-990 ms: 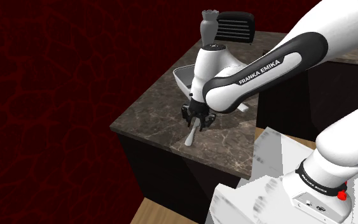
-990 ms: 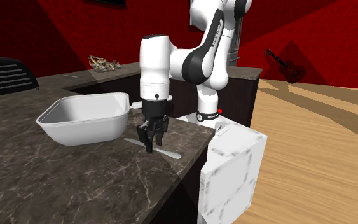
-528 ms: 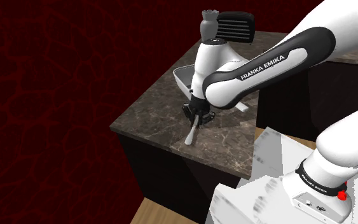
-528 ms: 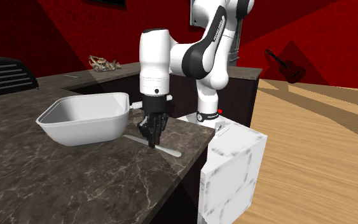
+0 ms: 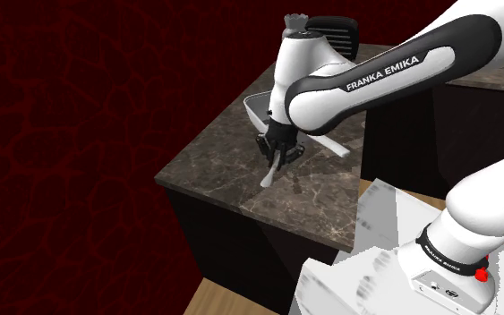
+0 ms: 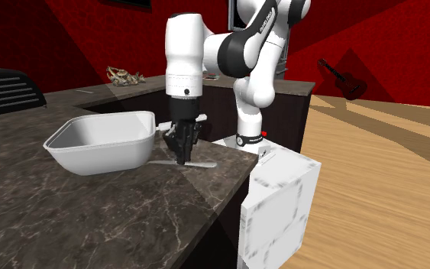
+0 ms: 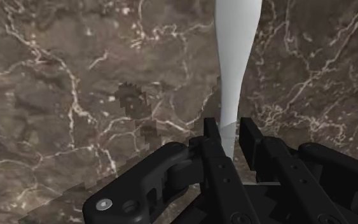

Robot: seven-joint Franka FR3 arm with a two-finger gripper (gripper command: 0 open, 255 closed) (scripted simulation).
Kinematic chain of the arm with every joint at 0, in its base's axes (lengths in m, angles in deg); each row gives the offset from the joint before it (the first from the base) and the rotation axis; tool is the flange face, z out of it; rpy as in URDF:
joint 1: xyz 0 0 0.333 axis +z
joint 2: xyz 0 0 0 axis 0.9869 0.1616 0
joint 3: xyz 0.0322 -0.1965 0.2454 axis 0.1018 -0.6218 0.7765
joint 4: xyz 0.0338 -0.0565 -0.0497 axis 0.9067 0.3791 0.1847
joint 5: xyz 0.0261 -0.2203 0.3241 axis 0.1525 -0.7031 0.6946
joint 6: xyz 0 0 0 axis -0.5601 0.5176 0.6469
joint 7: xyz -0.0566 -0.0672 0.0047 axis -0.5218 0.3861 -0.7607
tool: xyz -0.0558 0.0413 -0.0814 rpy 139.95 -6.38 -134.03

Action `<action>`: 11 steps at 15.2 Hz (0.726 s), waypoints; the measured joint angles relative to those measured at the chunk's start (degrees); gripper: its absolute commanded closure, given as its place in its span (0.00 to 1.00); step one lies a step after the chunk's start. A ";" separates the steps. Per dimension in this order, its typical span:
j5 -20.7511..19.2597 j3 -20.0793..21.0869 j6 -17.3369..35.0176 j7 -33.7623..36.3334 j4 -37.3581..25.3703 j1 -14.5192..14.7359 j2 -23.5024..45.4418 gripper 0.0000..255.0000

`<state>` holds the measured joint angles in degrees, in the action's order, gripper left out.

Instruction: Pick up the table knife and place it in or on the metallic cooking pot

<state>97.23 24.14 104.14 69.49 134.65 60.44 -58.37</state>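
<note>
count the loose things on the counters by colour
white: at least 3, a pale vase, the pot and the knife held in the gripper
black: 1, a slatted appliance
tan: 1, a small ornament
total: at least 5

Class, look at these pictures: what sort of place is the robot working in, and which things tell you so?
Probably a home kitchen: a dark marble-look counter with a white pot on it, a table knife, and a wooden floor beside.
</note>
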 measured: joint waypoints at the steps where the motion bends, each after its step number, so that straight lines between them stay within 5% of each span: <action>1: 0.01 -0.23 -0.98 0.00 -0.62 0.04 -0.40 1.00; 11: 0.48 -3.01 -9.57 -0.77 -5.20 0.70 -4.60 1.00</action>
<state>97.71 21.14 94.57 68.72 129.45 61.14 -62.98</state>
